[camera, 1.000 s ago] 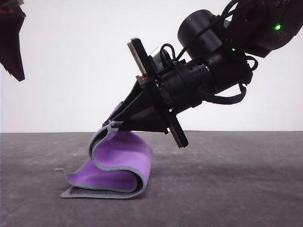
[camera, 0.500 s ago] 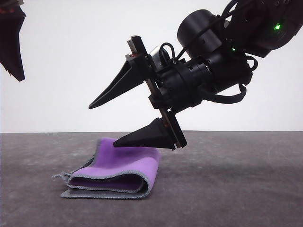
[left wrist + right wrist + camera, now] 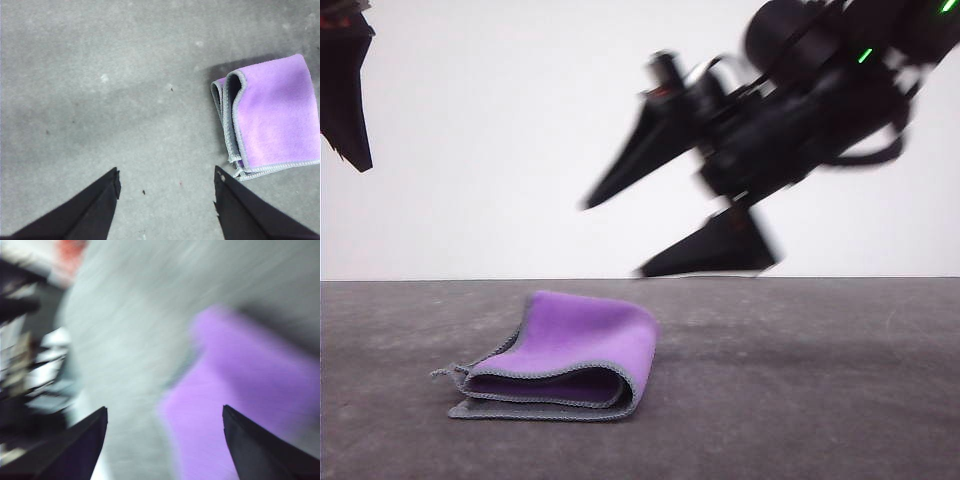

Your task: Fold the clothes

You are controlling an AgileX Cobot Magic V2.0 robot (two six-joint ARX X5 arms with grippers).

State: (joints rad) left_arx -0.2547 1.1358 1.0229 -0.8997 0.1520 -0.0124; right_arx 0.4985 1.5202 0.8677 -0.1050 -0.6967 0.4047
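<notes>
Purple cloth [image 3: 582,345] lay folded on grey table [image 3: 800,380], free of both grippers; right gripper [image 3: 613,238] spread wide above it, blurred; left gripper [image 3: 166,179] wide, empty, beside cloth

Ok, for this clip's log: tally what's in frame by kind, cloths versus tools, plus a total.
Cloths: 1, the folded purple cloth with grey edging, lying on the table.
Tools: 2, the left tool and the right tool, both open and clear of the cloth.
Total: 3.
</notes>
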